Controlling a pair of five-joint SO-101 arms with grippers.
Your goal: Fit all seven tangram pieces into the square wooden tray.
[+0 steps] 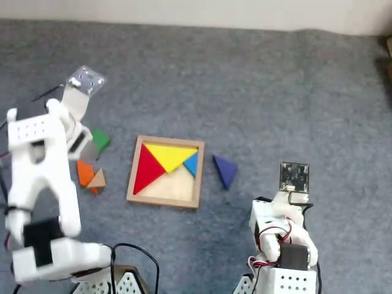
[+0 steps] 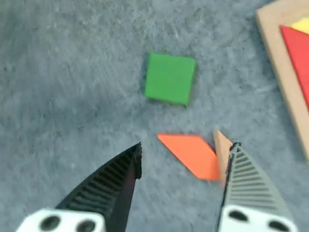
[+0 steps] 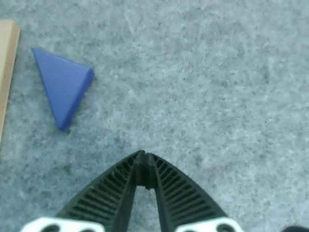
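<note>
The left pincer point(image 2: 186, 146) is held spread over the orange piece point(image 2: 189, 154), near the green square point(image 2: 170, 78). The right pincer point(image 3: 145, 155) is pressed together near the blue triangle point(image 3: 62, 87). A red piece point(image 1: 146, 169), a yellow piece point(image 1: 170, 154) and a light-blue piece point(image 1: 192, 164) are seated in the tray point(image 1: 162, 200).

You are looking at a desk point(image 1: 275, 79) that is lying under a grey, felt-like covering point(image 1: 245, 110) across its whole surface. A pale strip point(image 1: 184, 11) is running along its far edge, and a dark shape point(image 1: 388, 73) is poking in at one side, too cut off to identify.
</note>
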